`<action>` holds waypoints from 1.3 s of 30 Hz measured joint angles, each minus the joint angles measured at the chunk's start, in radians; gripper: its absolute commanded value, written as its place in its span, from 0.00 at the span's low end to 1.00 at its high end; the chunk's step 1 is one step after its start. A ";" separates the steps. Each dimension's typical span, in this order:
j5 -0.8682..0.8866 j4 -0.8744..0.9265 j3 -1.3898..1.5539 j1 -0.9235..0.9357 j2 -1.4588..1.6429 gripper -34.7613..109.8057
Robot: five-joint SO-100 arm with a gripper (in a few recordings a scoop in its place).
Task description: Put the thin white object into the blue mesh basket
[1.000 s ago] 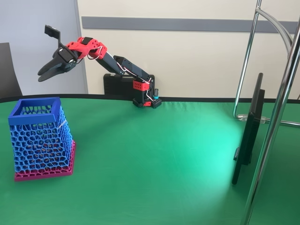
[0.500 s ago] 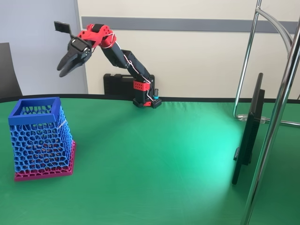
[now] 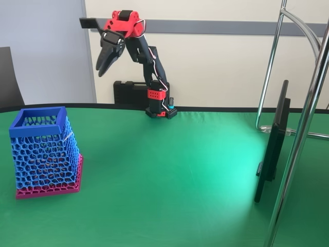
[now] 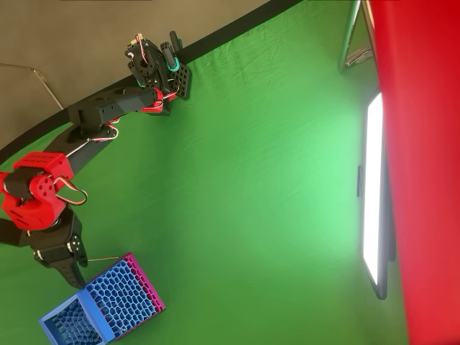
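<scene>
basket (image 3: 45, 153) stands upright near desk (image 3: 169, 180) front-left, rim up, ready to receive | white stick: thin pale line against basket's right side (image 3: 68, 136), apparently at or inside the mesh, can't confirm | tool (image 3: 103, 66) raised high at back, fingers partly open, holding nothing, well apart from basket

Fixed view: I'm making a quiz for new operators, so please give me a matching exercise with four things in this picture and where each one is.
Things:
1. claw
2. blue mesh basket
3. black case
4. metal stand

Places:
A. at the picture's right edge
B. raised in the air, tips pointing down
C. against the wall, behind the arm's base
D. on the green cloth, at the left

Pairs: 1-B, 2-D, 3-C, 4-A
</scene>
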 measured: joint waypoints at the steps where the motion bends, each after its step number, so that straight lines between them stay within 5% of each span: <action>1: 0.014 0.000 0.041 -0.011 0.026 0.39; 13: 0.150 -0.040 0.609 -0.183 0.354 0.39; 39: 0.414 -0.649 1.795 -0.465 1.115 0.26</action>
